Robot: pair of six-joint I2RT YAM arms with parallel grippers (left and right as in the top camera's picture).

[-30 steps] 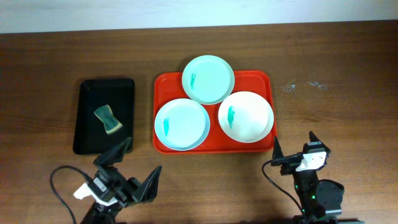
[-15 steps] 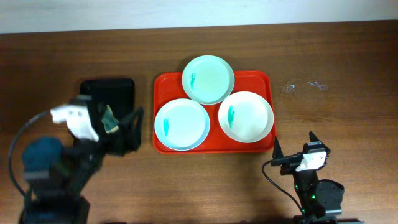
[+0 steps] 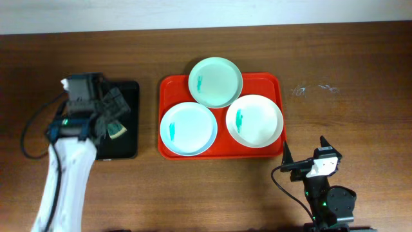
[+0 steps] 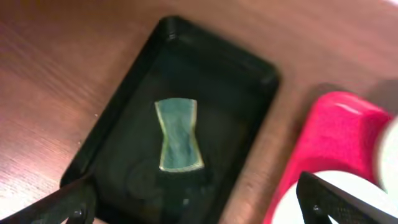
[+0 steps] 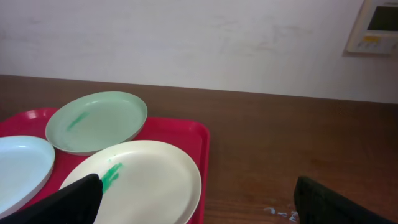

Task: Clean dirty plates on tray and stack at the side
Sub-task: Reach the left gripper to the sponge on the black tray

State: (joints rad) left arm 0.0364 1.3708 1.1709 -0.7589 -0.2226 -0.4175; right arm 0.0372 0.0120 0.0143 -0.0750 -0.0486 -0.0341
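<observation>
Plates [image 3: 215, 82]: three, smeared, on one tray [image 3: 168, 87]; one sponge [image 4: 179, 134], probably; left fingers [image 4: 62, 208], right fingers [image 5: 62, 202] spread apart.

Black tray and sponge on a dark wooden tabletop

A small black rectangular plastic tray [image 3: 129, 138] [image 4: 217, 93] with rounded corners lies toward the left edge of the brown wood-grain tabletop [image 3: 360, 58], roughly midway between far and near edges. A green hourglass-shaped sponge with a pale rim [image 4: 179, 135] [image 3: 116, 131] lies flat near the middle of its floor (from overhead only part of it shows). Faint white scuff marks [image 3: 315, 89] mar the wood in the far half, toward the right edge. Beyond the far edge rises a pale plain wall [image 5: 186, 37], carrying a cream wall panel with a small display [image 5: 376, 25].
</observation>
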